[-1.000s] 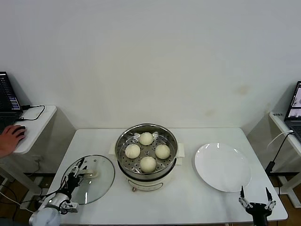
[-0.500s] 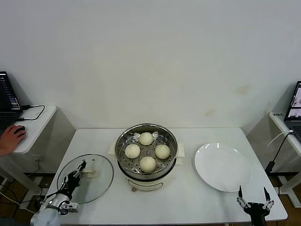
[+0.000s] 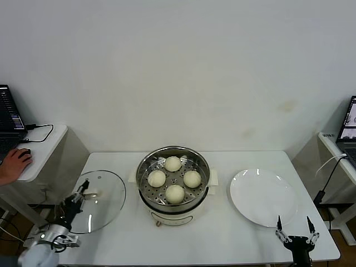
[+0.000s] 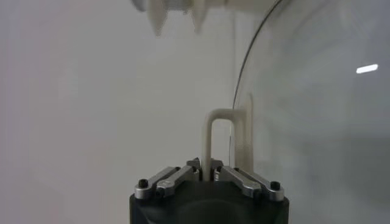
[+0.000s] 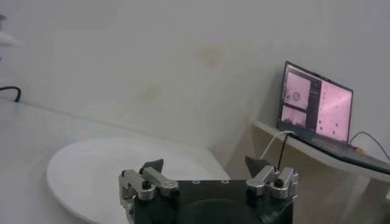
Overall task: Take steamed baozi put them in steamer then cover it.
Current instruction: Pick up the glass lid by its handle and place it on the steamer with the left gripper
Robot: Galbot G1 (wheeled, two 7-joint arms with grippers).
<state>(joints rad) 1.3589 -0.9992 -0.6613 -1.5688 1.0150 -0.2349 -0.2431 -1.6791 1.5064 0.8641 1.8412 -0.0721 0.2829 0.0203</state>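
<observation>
Stainless steamer sits mid-table on its cream base, uncovered, with all four steamed baozi resting on the perforated floor, spaced in a diamond and apart from one another. I see the cover off to the steamer's left, over the table's left edge and tilted, well apart from the pot. My left gripper is at the cover's centre; in the left wrist view its jaws are pinched tight on the cream handle, with the glass pane to one side of it. My right gripper hangs at the near right corner of the table, just beside the white plate, jaws spread wide and holding nothing. One laptop stands on the right side table.
</observation>
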